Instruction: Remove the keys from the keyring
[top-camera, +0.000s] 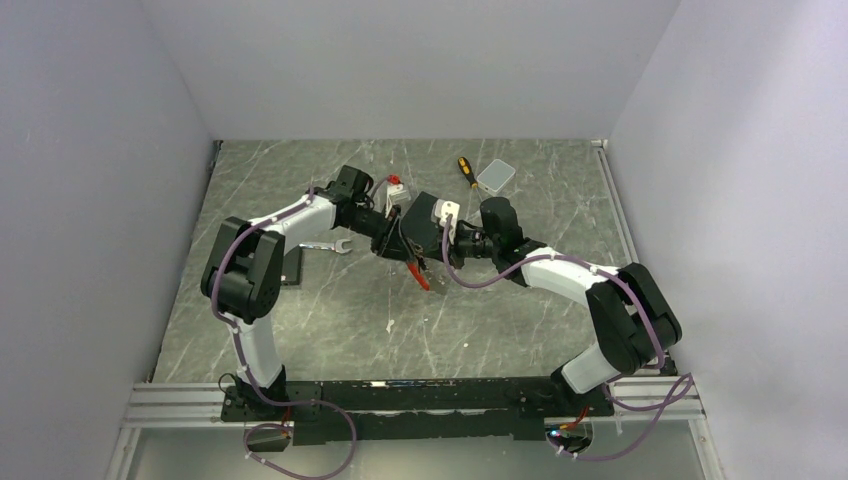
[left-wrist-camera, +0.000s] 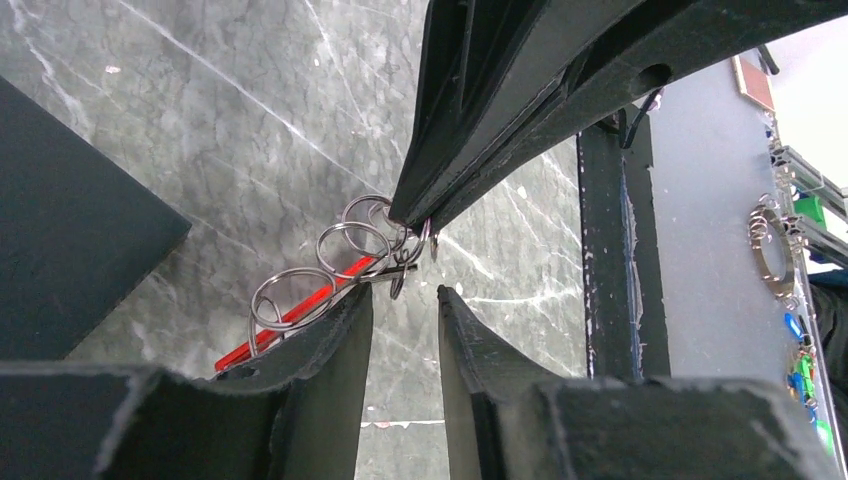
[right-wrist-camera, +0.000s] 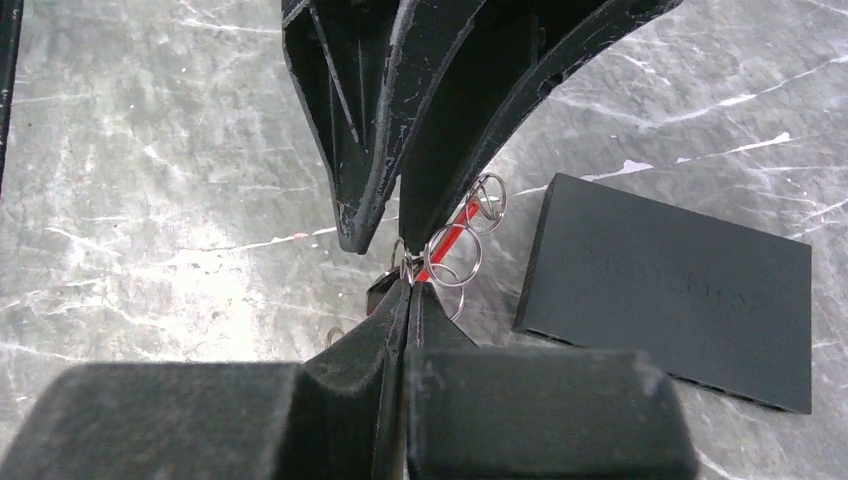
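The keyring (left-wrist-camera: 300, 312) is a red strip with several silvery wire loops, held up off the table between the two grippers. It also shows in the right wrist view (right-wrist-camera: 455, 240) and as a red strip hanging in the top view (top-camera: 418, 276). My right gripper (right-wrist-camera: 410, 284) is shut, pinching a small metal ring of the keyring at its tips. My left gripper (left-wrist-camera: 404, 296) is open with a clear gap; the loops rest against the outside of its left finger (left-wrist-camera: 340, 330). A small dark key head (right-wrist-camera: 384, 290) hangs beside the right fingertips. The plain silvery key is not clearly seen.
A silver wrench (top-camera: 328, 246) lies left of the grippers. A flat black block (right-wrist-camera: 670, 290) lies on the table below them. A yellow-and-black screwdriver (top-camera: 467, 172) and a small white box (top-camera: 496, 177) lie at the back. Walls close in on both sides.
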